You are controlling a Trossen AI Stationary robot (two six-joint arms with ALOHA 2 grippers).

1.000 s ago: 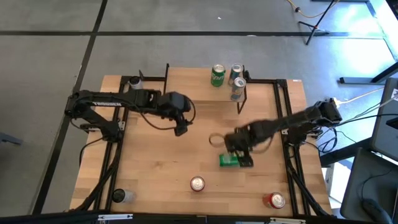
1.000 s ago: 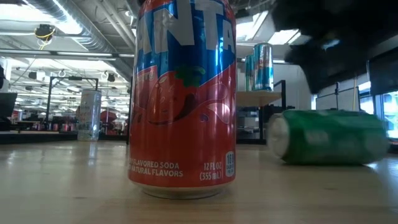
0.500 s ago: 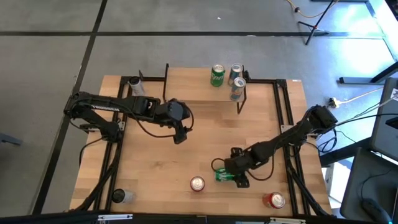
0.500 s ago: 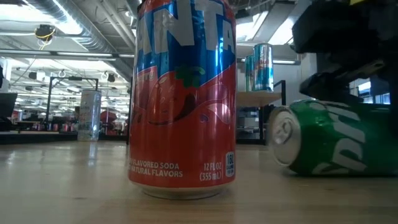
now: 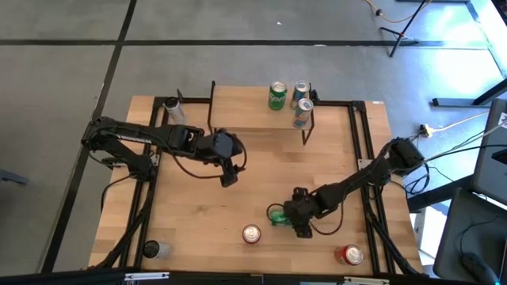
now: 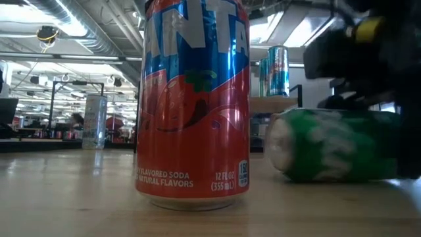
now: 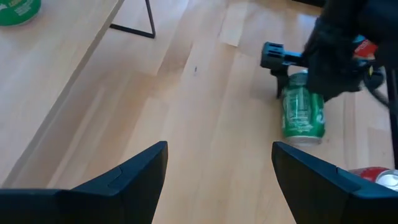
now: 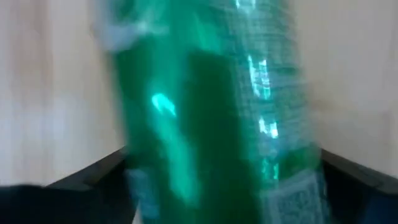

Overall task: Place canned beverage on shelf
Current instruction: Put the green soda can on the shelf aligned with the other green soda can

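A green can point(image 5: 276, 215) lies on its side on the table, near the front edge; it also shows in the low view point(image 6: 329, 148) and the left wrist view point(image 7: 303, 115). My right gripper point(image 5: 291, 220) is open around it. My left gripper point(image 5: 228, 179) hangs open and empty over the table's middle left, its fingers wide apart point(image 7: 219, 152). The shelf point(image 5: 245, 107), a light wood plank on thin black legs, stands at the far edge. It carries a green can point(image 5: 277, 96) and two silver-blue cans point(image 5: 301, 103). My right gripper has the green can's round side wall point(image 8: 211, 93) between its two fingers, which lie across the can. It comes slanting down from the table's right and covers the can's right-hand end. The can lies level and low, its other end point(image 5: 273, 214) sticking out leftward.
An upright red Fanta can point(image 5: 252, 233) stands just near and left of the green can, close in the low view point(image 6: 192, 105). Another red can point(image 5: 351, 255) stands at the near right, a silver can point(image 5: 172, 108) at the far left, a dark can point(image 5: 152, 249) at the near left.
My right gripper has come down around the lying green can and opened a little wider. My left gripper has drifted slightly toward the near edge, still open.
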